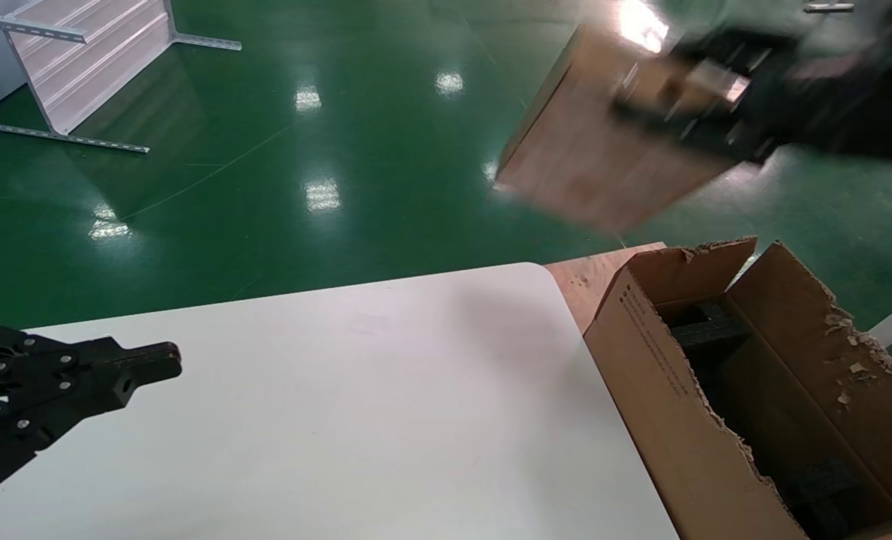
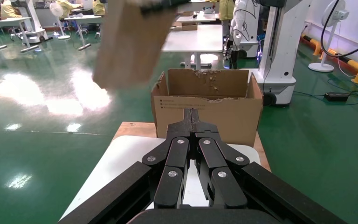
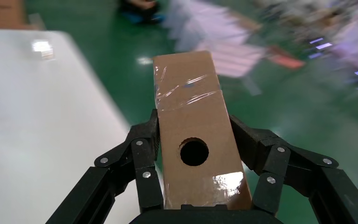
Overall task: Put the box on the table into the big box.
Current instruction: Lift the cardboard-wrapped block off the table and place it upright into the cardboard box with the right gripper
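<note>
**Small box held aloft in the right gripper, up and beyond the open carton**

The right gripper (image 3: 200, 186) is clamped on the box (image 3: 193, 135), one finger pressed to each long side. The box's long axis runs straight out away from the wrist, and its top face shows a round hole and strips of clear tape. In the head view the same box (image 1: 603, 150) hangs in the air over the green floor, off the table (image 1: 340, 405) altogether, and tilted.

The big box (image 1: 716, 405) stands at the table's right edge, open at the top, with ragged torn flaps and dark blocks inside. It lies below the held box and nearer the robot, so the coming move likely calls for bringing the load back and downward over the opening. The right arm is already on that side.

The left gripper (image 1: 145, 367) is parked high over the near left of the table, fingers together, holding nothing.

The right arm and the carried box are blurred in the head view, so the exact tilt is hard to judge. The carton's near end is cut off at the picture's edge.
</note>
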### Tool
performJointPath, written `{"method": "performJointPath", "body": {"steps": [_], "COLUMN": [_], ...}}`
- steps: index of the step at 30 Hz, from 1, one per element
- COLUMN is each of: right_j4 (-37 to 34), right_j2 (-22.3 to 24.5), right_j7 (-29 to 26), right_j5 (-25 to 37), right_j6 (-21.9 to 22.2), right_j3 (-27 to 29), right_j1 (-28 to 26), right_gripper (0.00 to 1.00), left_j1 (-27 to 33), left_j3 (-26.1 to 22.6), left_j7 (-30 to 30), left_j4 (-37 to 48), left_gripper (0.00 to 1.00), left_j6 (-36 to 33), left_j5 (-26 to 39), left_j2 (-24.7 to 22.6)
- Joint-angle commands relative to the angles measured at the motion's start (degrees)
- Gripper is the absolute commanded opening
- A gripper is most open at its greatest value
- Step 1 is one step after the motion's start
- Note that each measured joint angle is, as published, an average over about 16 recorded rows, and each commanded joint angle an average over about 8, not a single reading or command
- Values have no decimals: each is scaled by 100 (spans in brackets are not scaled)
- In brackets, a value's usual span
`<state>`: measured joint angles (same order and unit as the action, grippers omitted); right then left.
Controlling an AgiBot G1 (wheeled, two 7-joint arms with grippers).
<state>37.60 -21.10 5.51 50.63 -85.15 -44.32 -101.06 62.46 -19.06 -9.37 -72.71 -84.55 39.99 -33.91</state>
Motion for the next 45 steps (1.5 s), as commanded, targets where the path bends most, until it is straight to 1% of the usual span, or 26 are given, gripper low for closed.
{"method": "performJointPath", "body": {"steps": [1,5,9,17,23,30,38,45], "right_j4": [62,-270,-851,-1832,-2684,-3911,-5568,-6361], "right_j2": [149,396,579,827,949,727,194,-78], "right_j7": [-74,-56,6,347,631,1218,1739,2102], "right_j5": [84,360,338,-9,-333,-782,-1338,-1495], "right_j6": [97,170,112,-123,-323,-398,-461,-486], "right_j3": [94,95,92,124,147,357,952,1317], "right_j1": [-319,-544,-449,48,669,1428,2178,2660], "right_gripper": [0,0,0,0,0,0,0,0], "left_j1": [0,0,0,1,1,1,1,1], "left_j3": [0,-1,-1,-2,-3,-4,-5,-5], "left_j7": [0,0,1,1,1,2,2,3], "left_j4": [0,0,0,0,0,0,0,0], "left_gripper": [0,0,0,0,0,0,0,0], "left_j6": [0,0,0,1,1,1,2,2], "left_j5": [0,0,-1,-1,-2,-2,-3,-4], "left_j2": [0,0,0,1,1,1,2,2]}}
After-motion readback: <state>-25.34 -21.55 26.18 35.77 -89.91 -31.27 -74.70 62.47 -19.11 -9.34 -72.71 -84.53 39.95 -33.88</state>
